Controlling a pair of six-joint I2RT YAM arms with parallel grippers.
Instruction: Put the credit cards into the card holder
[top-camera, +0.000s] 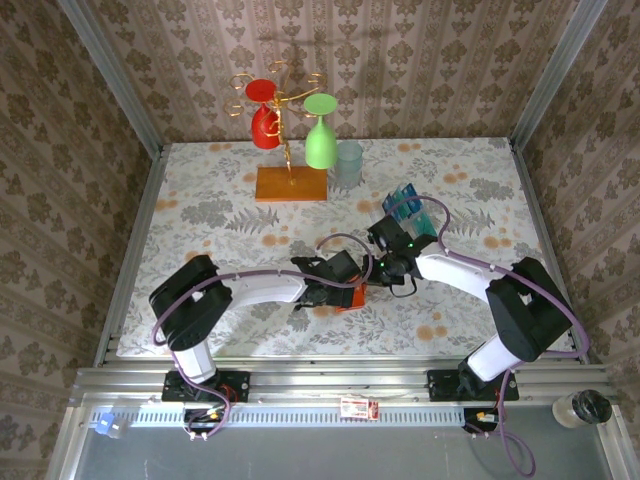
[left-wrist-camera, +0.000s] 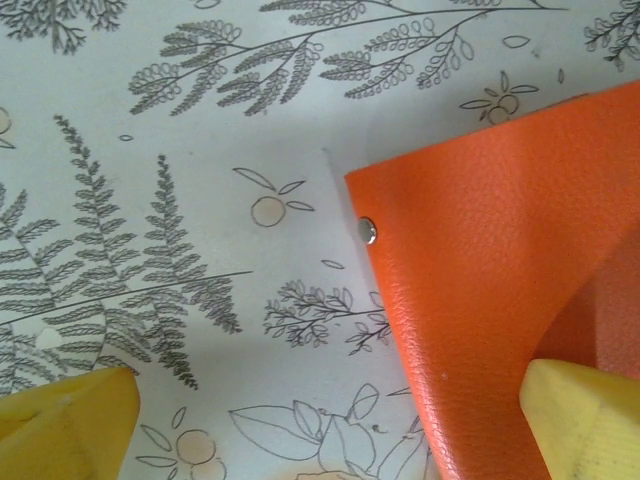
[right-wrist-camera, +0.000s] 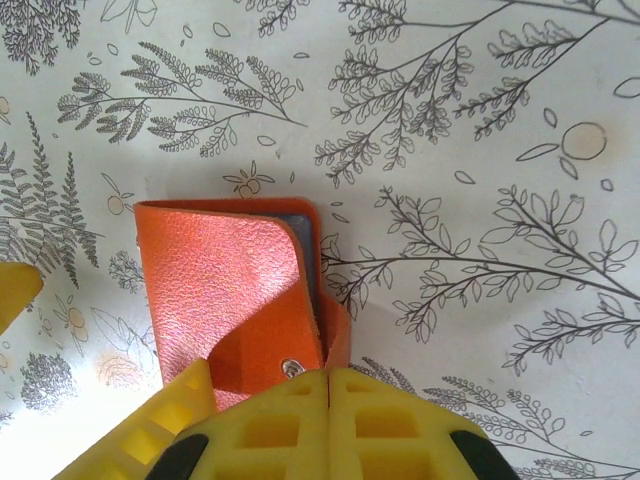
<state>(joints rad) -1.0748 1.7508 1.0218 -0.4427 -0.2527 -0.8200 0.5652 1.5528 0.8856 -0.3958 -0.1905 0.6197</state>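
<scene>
**Wallet at front middle, cards in rack**

One orange wallet (right-wrist-camera: 230, 290) lies folded on the table (top-camera: 200, 200), front middle, between my two wrists. One snap stud (right-wrist-camera: 292, 368) shows by its near edge. A grey-blue lining peeks out along one side.

Right jaws: closed, two yellow fingers (right-wrist-camera: 380, 425) pressed flat together. The tips touch the wallet's near edge beside the stud. I cannot tell whether any flap is pinched between them.

Left jaws: wide open. Two fingers (left-wrist-camera: 65, 425) are in view, one over the wallet's corner and the other over bare table.

Cards (top-camera: 405, 203): blue and teal, standing in one clear rack (top-camera: 428, 222) behind my right wrist, apart from the wallet. The count is not readable.

Rear of table: one gold stand (top-camera: 290, 185) holding two glasses, one red (top-camera: 265, 125) and one green (top-camera: 320, 140). One clear cup (top-camera: 349, 163) sits just beside it.
</scene>
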